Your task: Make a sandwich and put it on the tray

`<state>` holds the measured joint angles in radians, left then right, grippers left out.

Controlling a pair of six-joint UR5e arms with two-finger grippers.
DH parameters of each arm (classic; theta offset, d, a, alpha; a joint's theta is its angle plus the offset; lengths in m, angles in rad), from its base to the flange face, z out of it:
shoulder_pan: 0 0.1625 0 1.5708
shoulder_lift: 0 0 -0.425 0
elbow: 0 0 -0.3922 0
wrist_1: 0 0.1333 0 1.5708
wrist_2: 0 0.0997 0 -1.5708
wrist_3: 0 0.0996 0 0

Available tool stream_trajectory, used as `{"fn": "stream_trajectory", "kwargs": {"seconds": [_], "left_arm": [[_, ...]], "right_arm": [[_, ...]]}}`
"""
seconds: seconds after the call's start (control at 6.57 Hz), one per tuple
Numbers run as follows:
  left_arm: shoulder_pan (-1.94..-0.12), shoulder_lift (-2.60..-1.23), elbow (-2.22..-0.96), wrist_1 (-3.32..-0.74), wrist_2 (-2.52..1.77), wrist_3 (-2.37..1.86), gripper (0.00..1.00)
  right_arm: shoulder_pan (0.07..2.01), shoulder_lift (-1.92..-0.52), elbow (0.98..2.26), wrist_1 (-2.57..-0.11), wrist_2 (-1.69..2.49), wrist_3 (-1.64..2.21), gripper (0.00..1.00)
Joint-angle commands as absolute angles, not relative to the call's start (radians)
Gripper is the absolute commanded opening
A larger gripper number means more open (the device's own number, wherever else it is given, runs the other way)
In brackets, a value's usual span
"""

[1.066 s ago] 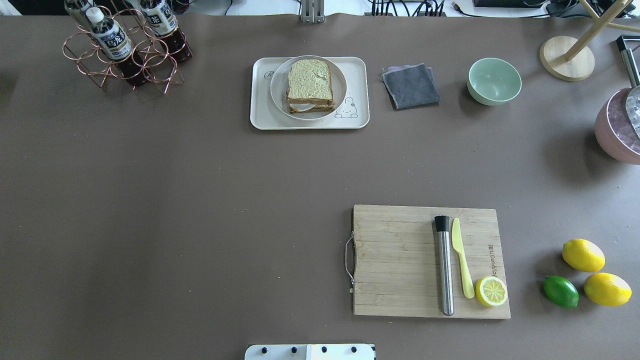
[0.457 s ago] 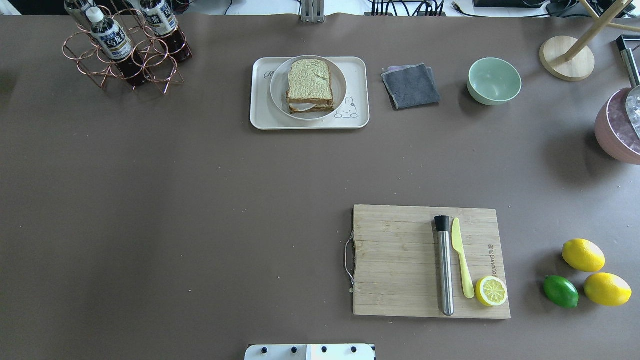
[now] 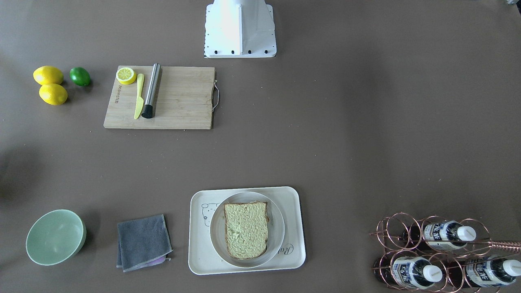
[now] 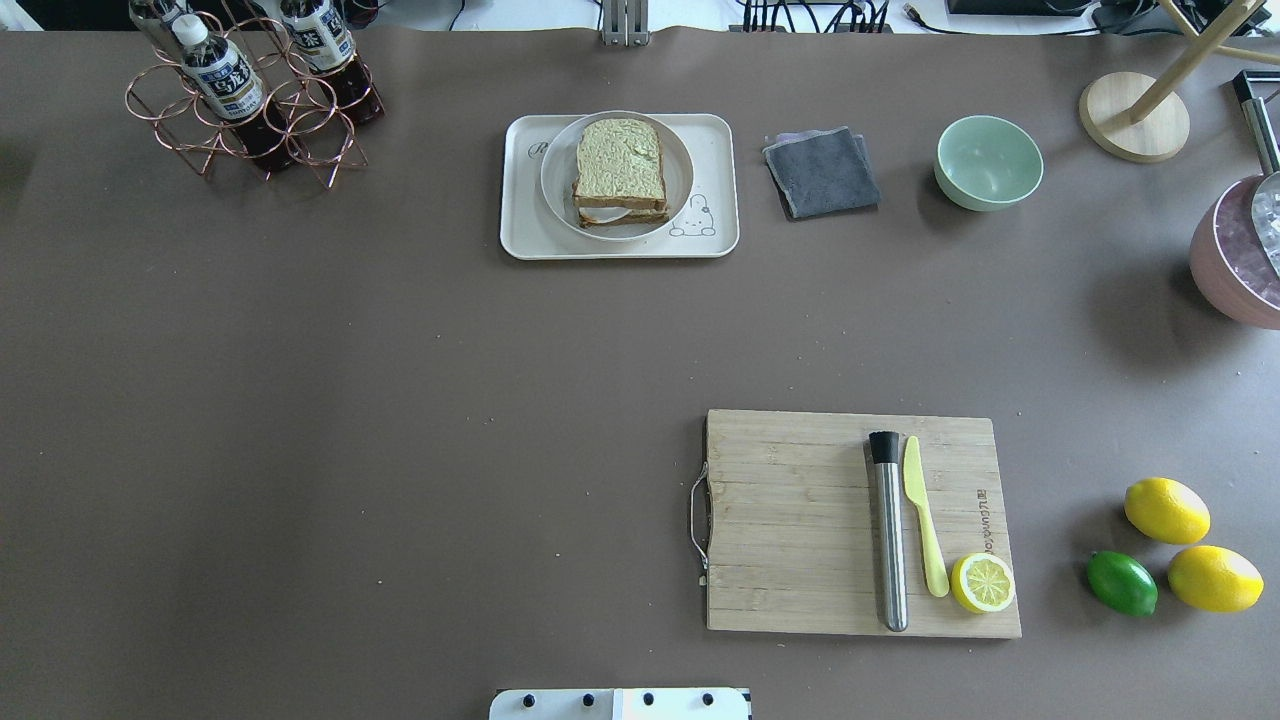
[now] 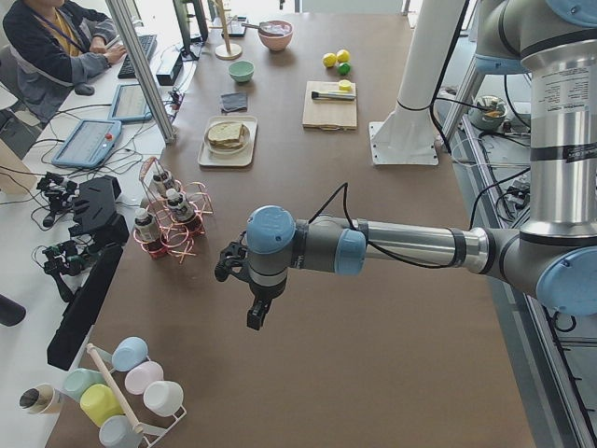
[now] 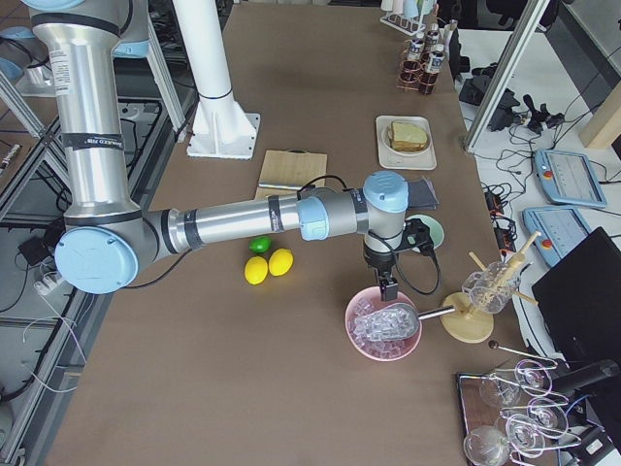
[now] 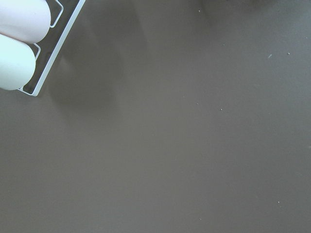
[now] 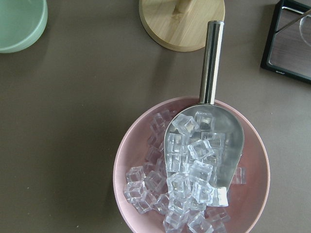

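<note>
The sandwich (image 4: 620,170), two greenish-beige toast slices stacked, lies on a round white plate (image 4: 680,160) that sits on the cream tray (image 4: 715,235) at the far middle of the table. It also shows in the front view (image 3: 246,230) on the tray (image 3: 199,248). The egg is hidden between the slices. My left gripper (image 5: 256,313) hangs over bare table far to the left, near the bottle rack. My right gripper (image 6: 388,286) hangs above the pink ice bowl (image 8: 189,170) far to the right. I cannot tell whether either is open or shut.
A wooden cutting board (image 4: 800,520) holds a steel muddler (image 4: 888,540), a yellow knife (image 4: 925,520) and a lemon half (image 4: 983,583). Two lemons (image 4: 1166,510) and a lime (image 4: 1121,583) lie to its right. A grey cloth (image 4: 822,172), a green bowl (image 4: 988,160) and a bottle rack (image 4: 250,95) stand at the back.
</note>
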<state>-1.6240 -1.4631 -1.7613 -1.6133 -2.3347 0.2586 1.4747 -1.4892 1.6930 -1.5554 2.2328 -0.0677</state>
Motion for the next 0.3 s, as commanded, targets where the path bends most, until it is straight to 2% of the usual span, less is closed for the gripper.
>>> {"fn": "stream_trajectory", "kwargs": {"seconds": [0.0, 0.15], "left_arm": [[-1.632, -1.456, -1.761, -1.629, -2.335, 0.258, 0.97], [-1.634, -1.424, -1.759, -1.635, -2.335, 0.259, 0.97]], "right_arm": [[1.460, -1.485, 1.692, -1.554, 2.232, -0.067, 1.00], [1.450, -1.480, 1.689, -1.552, 2.232, -0.067, 1.00]]}}
